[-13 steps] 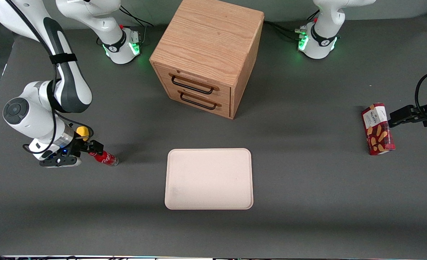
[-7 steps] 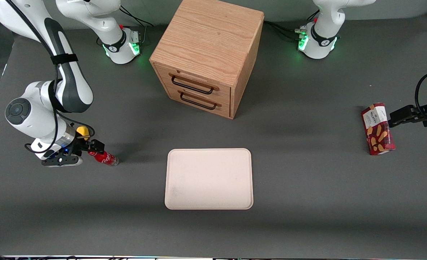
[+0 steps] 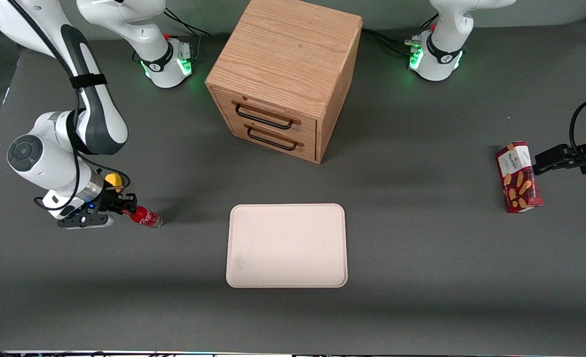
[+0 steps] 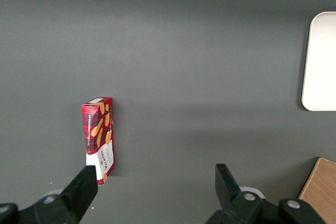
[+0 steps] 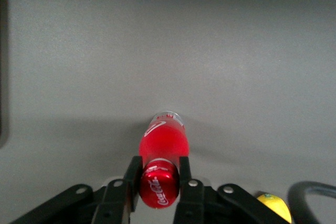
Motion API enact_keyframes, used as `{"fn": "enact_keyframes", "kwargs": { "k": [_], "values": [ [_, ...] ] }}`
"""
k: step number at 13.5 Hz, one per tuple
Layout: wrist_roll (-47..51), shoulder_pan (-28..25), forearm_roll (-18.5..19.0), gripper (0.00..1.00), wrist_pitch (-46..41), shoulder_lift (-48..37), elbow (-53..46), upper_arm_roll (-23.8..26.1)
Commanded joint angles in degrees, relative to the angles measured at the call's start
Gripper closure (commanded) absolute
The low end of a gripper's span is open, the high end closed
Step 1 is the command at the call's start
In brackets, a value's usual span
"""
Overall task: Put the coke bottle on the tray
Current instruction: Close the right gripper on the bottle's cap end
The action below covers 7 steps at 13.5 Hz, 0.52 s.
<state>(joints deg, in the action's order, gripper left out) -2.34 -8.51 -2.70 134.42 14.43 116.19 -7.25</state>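
Observation:
The coke bottle (image 3: pixel 145 217) stands upright on the dark table toward the working arm's end. My right gripper (image 3: pixel 126 204) is shut on the bottle's red cap end. In the right wrist view both fingers (image 5: pixel 184 174) press against the cap of the coke bottle (image 5: pixel 163 148), and the red body stretches away from the camera. The pale cream-pink tray lies flat in the middle of the table, nothing on it, about a bottle's length and a half from the bottle's base.
A yellow lemon-like lump (image 3: pixel 114 180) sits just beside my wrist, farther from the front camera. A wooden two-drawer cabinet (image 3: pixel 285 74) stands farther back than the tray. A red biscuit box (image 3: pixel 518 177) lies toward the parked arm's end.
My gripper has closed on the bottle's cap; the fingers stood wider round it before. The bottle and arm have shifted only slightly.

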Motion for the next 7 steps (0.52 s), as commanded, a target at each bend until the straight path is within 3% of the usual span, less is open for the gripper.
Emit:
{"fn": "enact_keyframes", "kwargs": {
  "k": [1, 3, 7],
  "values": [
    [-0.74, -0.37, -0.2, 1.0, -1.01, -0.81, 0.09, -0.22],
    [-0.38, -0.37, -0.28, 1.0, -4.93, -0.72, -3.92, -0.22],
    [-0.38, -0.19, -0.29, 1.0, -22.33, -1.07, -17.81, -0.22]
  ]
}}
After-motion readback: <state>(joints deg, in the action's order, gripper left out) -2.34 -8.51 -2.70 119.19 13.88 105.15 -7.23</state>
